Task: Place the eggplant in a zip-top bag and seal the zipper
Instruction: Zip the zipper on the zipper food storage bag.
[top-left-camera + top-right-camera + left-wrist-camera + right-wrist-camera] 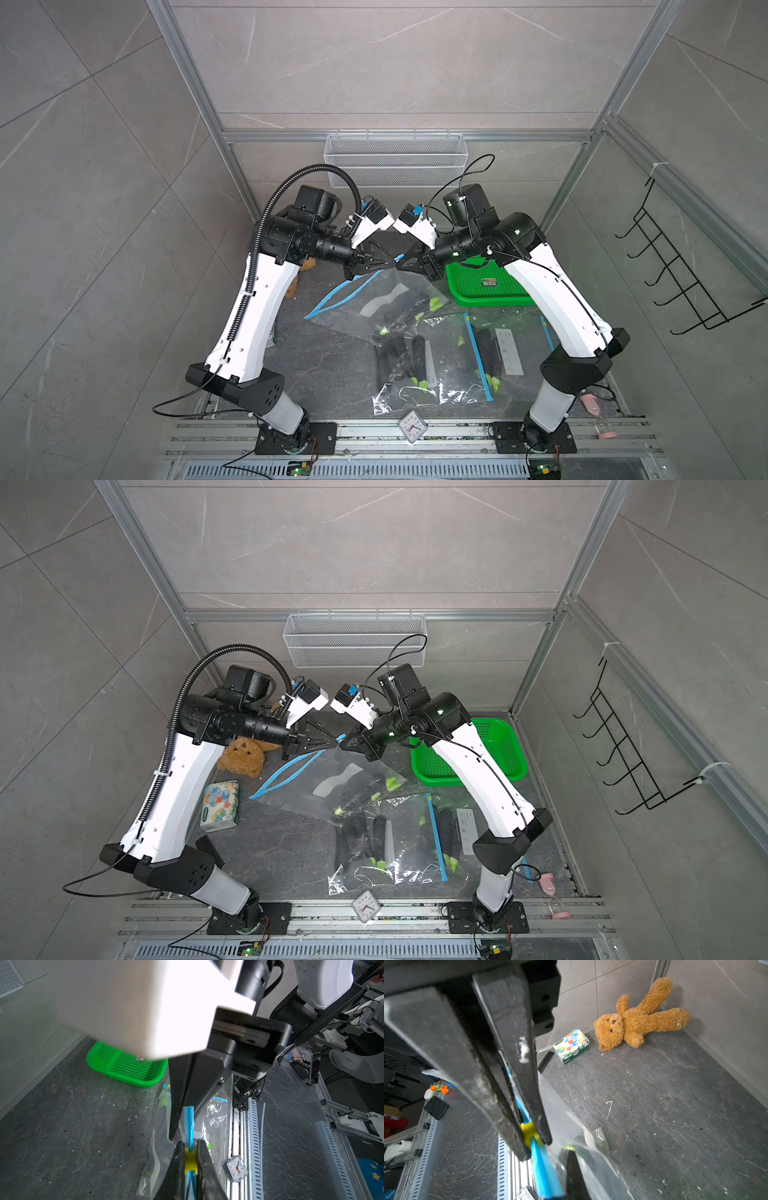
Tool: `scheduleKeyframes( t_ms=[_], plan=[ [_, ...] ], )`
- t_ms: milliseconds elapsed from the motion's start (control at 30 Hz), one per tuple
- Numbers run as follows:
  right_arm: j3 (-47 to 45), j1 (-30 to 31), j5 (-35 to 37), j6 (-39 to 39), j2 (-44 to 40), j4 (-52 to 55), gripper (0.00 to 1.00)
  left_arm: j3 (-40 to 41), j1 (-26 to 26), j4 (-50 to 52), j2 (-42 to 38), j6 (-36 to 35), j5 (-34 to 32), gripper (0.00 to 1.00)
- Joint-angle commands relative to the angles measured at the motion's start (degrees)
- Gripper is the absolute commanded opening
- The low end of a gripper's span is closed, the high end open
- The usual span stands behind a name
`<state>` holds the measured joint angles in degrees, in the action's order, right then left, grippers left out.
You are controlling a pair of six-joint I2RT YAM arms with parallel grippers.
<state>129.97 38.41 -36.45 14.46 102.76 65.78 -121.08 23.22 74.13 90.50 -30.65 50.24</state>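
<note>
The eggplant (pixel 406 311) lies inside the zip-top bag (pixel 365 309), a dark body with a pale green stem, just right of centre in both top views. The bag's lower part rests on the dark table (pixel 332 374). Its upper corner is lifted towards the middle of the frame, where the two grippers meet tip to tip. The blue zipper (pixel 332 296) runs down and left from that corner, and its two tracks gape apart over most of their length, so the mouth is largely unsealed

The left gripper (pixel 190 1143) has its fingers drawn in tight on the yellow slider (pixel 190 1161), at the bottom centre of the left wrist view. The slider fills the narrow gap between them, and the blue strip passes through it. The right gripper (pixel 402 264) is fully closed, pinching the end of the blue zipper just beyond the slider. In the right wrist view only one of its fingers (pixel 575 1176) shows, at the bottom edge beside the strip

Two more filled bags (pixel 440 390) lie lower in the frame, one partly under the held bag. A green basket (pixel 478 300) sits right of centre, half hidden by the right arm. A small clock (pixel 412 426) rests at the bottom centre. A teddy bear (pixel 243 756) and a tissue pack (pixel 220 806) sit left of centre beside the left arm
</note>
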Motion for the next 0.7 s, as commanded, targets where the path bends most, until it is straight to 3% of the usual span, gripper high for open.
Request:
scheduleKeyframes(
  t_ms=[0,667],
  plan=[
    [-1.11,-2.20,1.25,0.83,-2.42,0.56,0.00,0.22,-0.20,2.42,-2.71,-0.90,-0.52,0.06],
    [-13.81,-14.66,1.98,-1.82,-11.39,-4.97,0.00,1.64,-0.20,4.12,-4.85,-0.11,-5.65,0.04]
  ],
)
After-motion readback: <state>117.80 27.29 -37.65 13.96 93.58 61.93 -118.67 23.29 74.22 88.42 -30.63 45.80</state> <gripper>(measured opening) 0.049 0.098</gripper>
